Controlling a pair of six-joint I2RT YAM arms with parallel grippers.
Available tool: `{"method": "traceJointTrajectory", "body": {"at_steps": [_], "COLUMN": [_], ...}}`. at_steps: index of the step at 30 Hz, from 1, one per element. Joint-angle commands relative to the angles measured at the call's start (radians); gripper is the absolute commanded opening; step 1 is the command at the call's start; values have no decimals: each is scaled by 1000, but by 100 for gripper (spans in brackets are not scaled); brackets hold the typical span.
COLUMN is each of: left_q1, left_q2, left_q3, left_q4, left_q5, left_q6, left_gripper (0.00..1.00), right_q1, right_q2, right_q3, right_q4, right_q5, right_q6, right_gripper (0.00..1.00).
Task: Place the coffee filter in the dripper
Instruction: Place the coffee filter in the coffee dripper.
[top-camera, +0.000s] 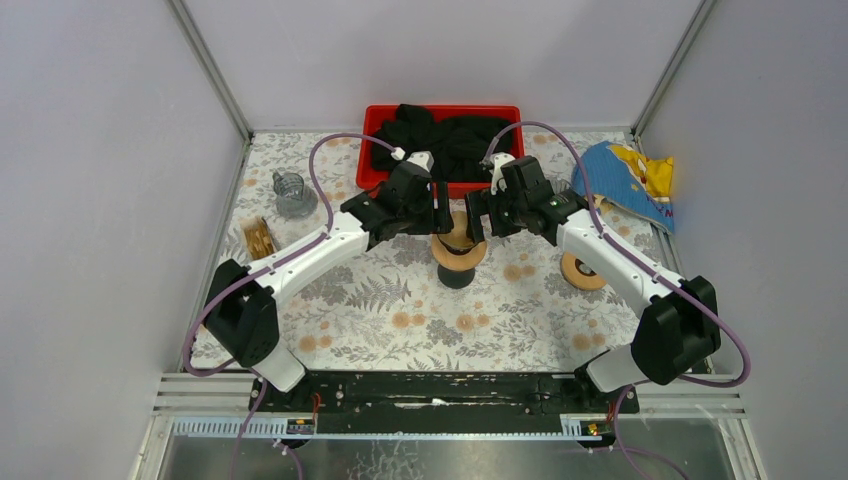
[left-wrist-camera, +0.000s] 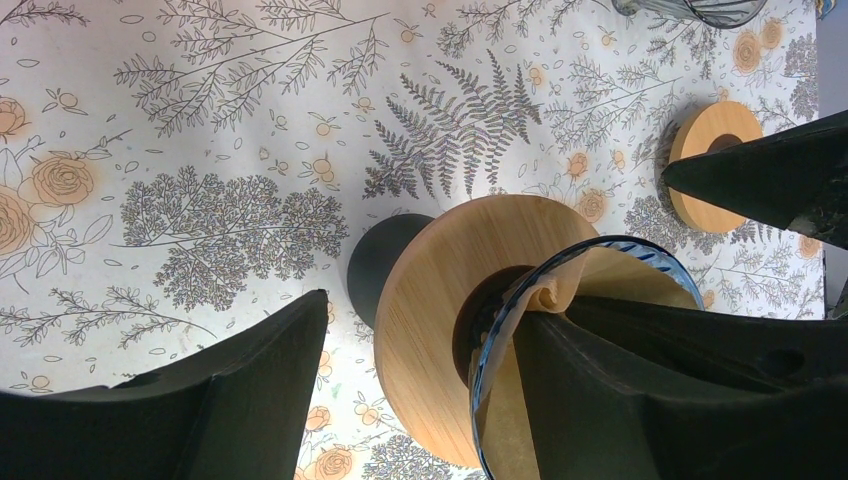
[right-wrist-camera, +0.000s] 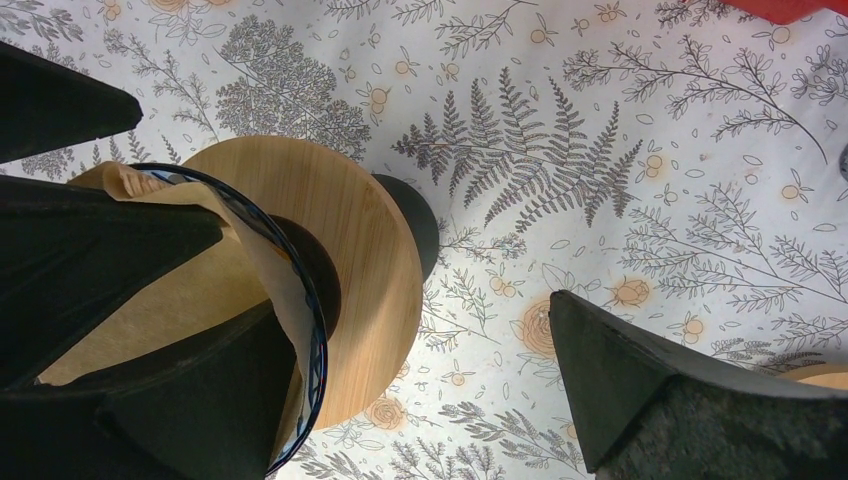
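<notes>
The dripper (top-camera: 458, 258) is a glass cone with a blue rim (left-wrist-camera: 600, 248) in a round wooden collar (left-wrist-camera: 440, 310). It stands on a black cup (left-wrist-camera: 380, 260) at the table's middle. The brown paper coffee filter (left-wrist-camera: 545, 295) lies inside the cone, its edge curled inward inside the rim (right-wrist-camera: 290, 300). My left gripper (left-wrist-camera: 420, 310) is open, straddling the cone's wall: one finger presses on the filter inside, the other stays outside, clear of the collar. My right gripper (right-wrist-camera: 415, 305) is wide open and does the same from the opposite side. In the top view both grippers (top-camera: 440, 210) (top-camera: 478, 215) meet over the dripper.
A red bin (top-camera: 375, 120) of black cloth stands right behind the grippers. A glass jar (top-camera: 293, 192) and a small wooden piece (top-camera: 259, 237) are at the left. A second wooden disc (top-camera: 581, 272) lies to the right, and a blue and yellow bag (top-camera: 630, 180) at the back right.
</notes>
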Motion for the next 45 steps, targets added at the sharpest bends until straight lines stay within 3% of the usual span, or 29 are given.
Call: {"method": "traceJointTrajectory", "body": {"at_steps": [1, 21, 35, 45], "left_q1": [4, 4, 5, -6], "left_q2": [-23, -60, -132, -99], "left_q3": [6, -19, -42, -50], "left_q4": [43, 67, 13, -19], "left_q5": [12, 65, 12, 2], "left_q6": [12, 6, 13, 24], "left_gripper": [74, 76, 77, 71], "right_q1": [-4, -4, -4, -4], "right_q2": [-45, -97, -55, -30], "right_q3": [33, 50, 42, 34], "right_q4": [8, 28, 4, -2], "right_q5": [-27, -3, 49, 56], "right_q6": [-13, 2, 2, 2], "right_gripper": [99, 99, 99, 99]}}
